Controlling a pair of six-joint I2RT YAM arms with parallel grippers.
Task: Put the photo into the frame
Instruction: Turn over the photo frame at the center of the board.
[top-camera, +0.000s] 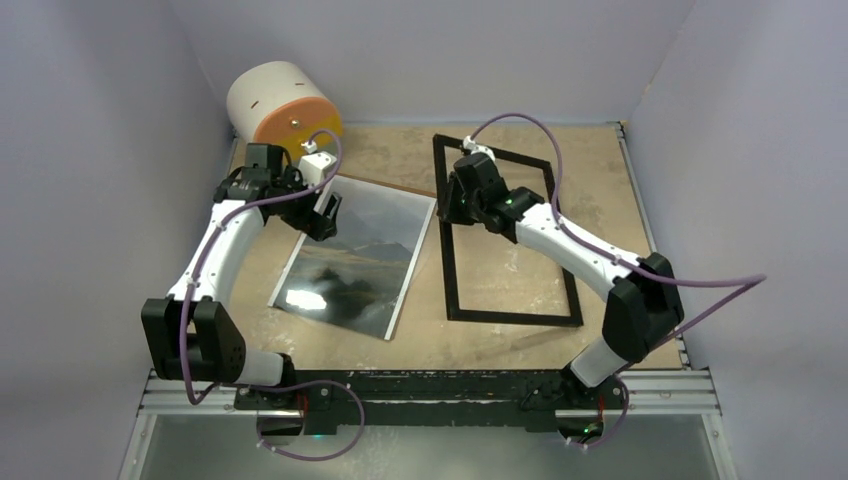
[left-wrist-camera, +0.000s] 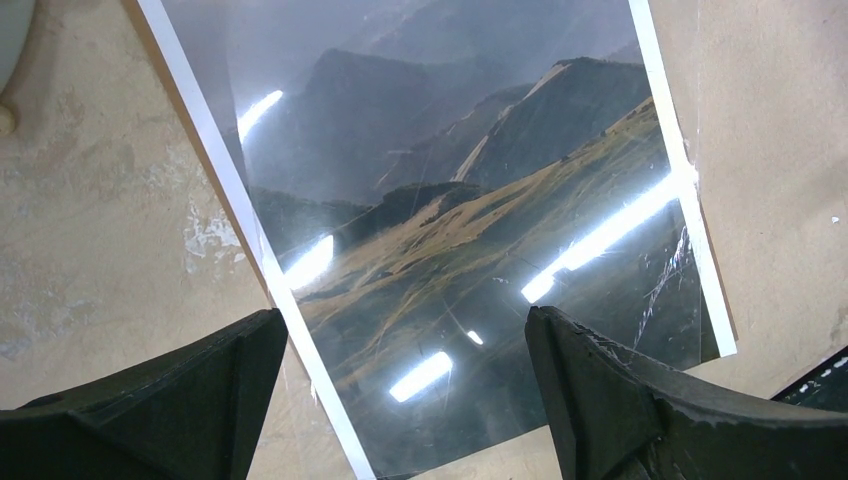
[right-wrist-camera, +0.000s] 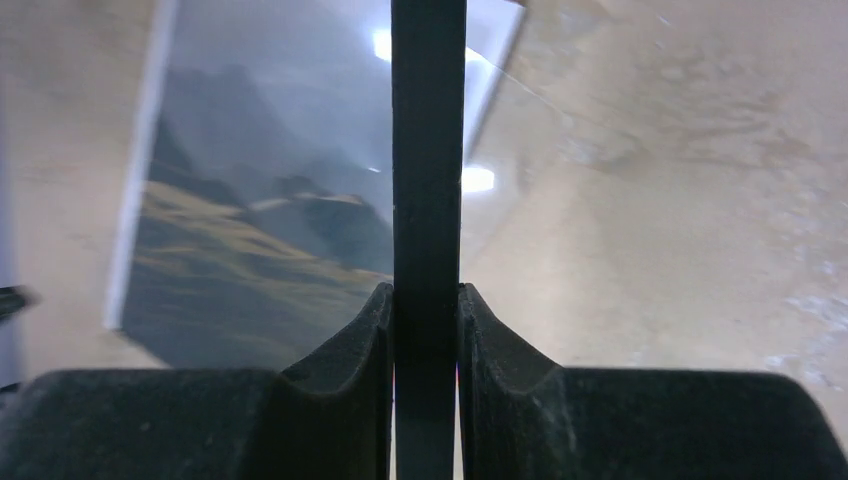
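Observation:
The photo (top-camera: 355, 260), a glossy dark mountain landscape with a white border, lies flat on the table left of centre. It also fills most of the left wrist view (left-wrist-camera: 450, 200). The frame (top-camera: 510, 318), a thin black rectangle, sits to its right. My right gripper (top-camera: 450, 205) is shut on the frame's left border (right-wrist-camera: 428, 150), and its fingertips (right-wrist-camera: 375, 330) press both sides of the black strip. The photo (right-wrist-camera: 260, 220) shows just left of that strip. My left gripper (left-wrist-camera: 405, 330) hovers open over the photo's far left corner, with nothing between its fingers (left-wrist-camera: 200, 400).
A white and orange cylinder (top-camera: 280, 100) stands at the back left corner, close behind the left arm. A thin brown panel edge (top-camera: 390, 186) shows under the photo's far side. Grey walls close in the table on three sides.

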